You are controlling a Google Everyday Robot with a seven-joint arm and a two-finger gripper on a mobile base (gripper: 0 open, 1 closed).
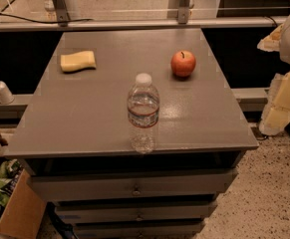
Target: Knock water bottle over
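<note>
Okay, approach step: nothing is knocked yet. The water bottle [143, 112] stands upright at the near edge of the desk [84, 118], about mid-width, with bare top on both sides of it. The pincer [280, 108] is what I take the pale white-and-yellow shape at the right edge of the view to be. It sits off the desk, well apart from the bottle and touching nothing on the desk. It is fully open and has hold of nothing.

Next move, my call: bring the pincer in from the right at about cap or shoulder height and push sideways. A high push should tip the bottle and a low one may just slide it. It sits close to the near lip, so a shove toward me could drop it off the desk.

Bottle look: clear ribbed plastic, white screw cap, white label band around the middle with reddish-blue marks. It seems mostly empty, so light and easy to topple.

Also on the desk: an apple [183, 63] far right and a yellow sponge [77, 61] far left, both well clear of a sideways push.
</note>
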